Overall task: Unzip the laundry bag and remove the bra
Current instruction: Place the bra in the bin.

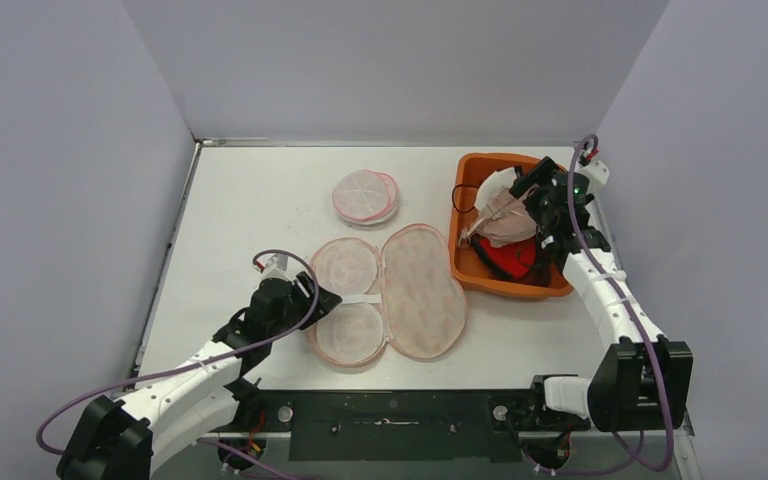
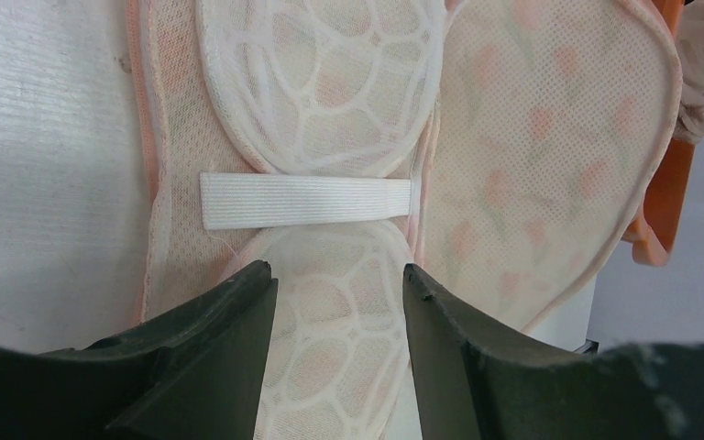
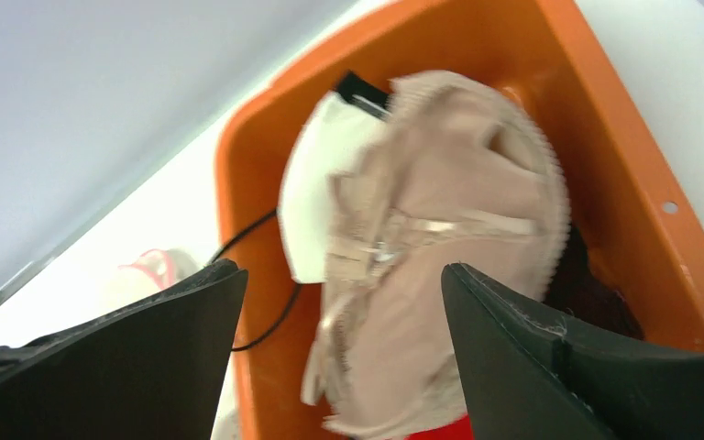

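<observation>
The pink mesh laundry bag (image 1: 400, 290) lies opened flat mid-table, its two white round cups (image 1: 348, 265) joined by a white elastic strap (image 2: 304, 201). My left gripper (image 1: 322, 297) is open and empty at the bag's left edge, over the near cup (image 2: 335, 312). A beige bra (image 1: 505, 215) lies in the orange bin (image 1: 467, 265) on red and black garments. My right gripper (image 1: 532, 182) is open just above the bra (image 3: 440, 247), not holding it.
A second round zipped mesh bag (image 1: 365, 196) with red trim sits behind the opened one. The orange bin stands at the right, close to the right wall. Grey walls enclose the table on three sides.
</observation>
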{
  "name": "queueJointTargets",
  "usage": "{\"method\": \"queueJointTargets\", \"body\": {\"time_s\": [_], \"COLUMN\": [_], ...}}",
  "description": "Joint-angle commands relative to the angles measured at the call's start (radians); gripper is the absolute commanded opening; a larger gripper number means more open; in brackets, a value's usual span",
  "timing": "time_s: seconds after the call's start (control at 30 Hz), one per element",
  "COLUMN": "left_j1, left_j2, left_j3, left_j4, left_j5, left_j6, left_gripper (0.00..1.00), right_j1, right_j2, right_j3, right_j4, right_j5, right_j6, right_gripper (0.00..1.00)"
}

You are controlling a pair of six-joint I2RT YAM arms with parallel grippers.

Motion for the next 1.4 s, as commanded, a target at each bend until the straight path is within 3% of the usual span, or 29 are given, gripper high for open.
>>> {"method": "queueJointTargets", "body": {"time_s": [0.0,0.17,0.3,0.43,0.57,0.7,0.83,1.0,1.17,1.37], "left_j1": [0.005,0.006,0.006,0.006,0.006,0.007,0.011,0.013,0.013,0.015], "left_j2": [-0.047,-0.086,-0.096,-0.097,-0.108,-0.127,-0.144,-0.144,-0.146,-0.168], "left_j3": [0.050,0.059,0.050,0.054,0.057,0.086,0.121,0.130,0.128,0.116], "left_j4": [-0.022,-0.093,-0.098,-0.118,-0.151,-0.225,-0.309,-0.360,-0.412,-0.444], "left_j5": [-0.025,-0.050,-0.050,-0.049,-0.069,-0.109,-0.169,-0.193,-0.205,-0.245], "left_j6": [0.029,0.044,0.037,0.038,0.048,0.071,0.094,0.100,0.088,0.078], "left_gripper": [0.51,0.51,0.51,0.51,0.51,0.52,0.55,0.66,0.81,0.86], "right_j1": [0.109,0.142,0.134,0.146,0.208,0.449,0.665,0.835,0.903,0.917], "right_j2": [-0.095,-0.122,-0.111,-0.127,-0.174,-0.309,-0.376,-0.442,-0.553,-0.628], "right_j3": [0.069,-0.022,-0.103,-0.182,-0.218,-0.131,-0.050,-0.111,-0.246,-0.363], "right_j4": [-0.027,0.010,0.045,0.068,0.051,-0.027,-0.130,-0.212,-0.285,-0.304], "right_j5": [0.187,0.169,0.123,0.091,0.114,0.348,0.434,0.380,0.332,0.291], "right_j6": [-0.066,-0.052,-0.014,0.032,0.011,-0.088,-0.137,-0.143,-0.065,0.014], "right_gripper": [0.79,0.75,0.51,0.45,0.56,0.73,0.78,0.80,0.92,0.96]}}
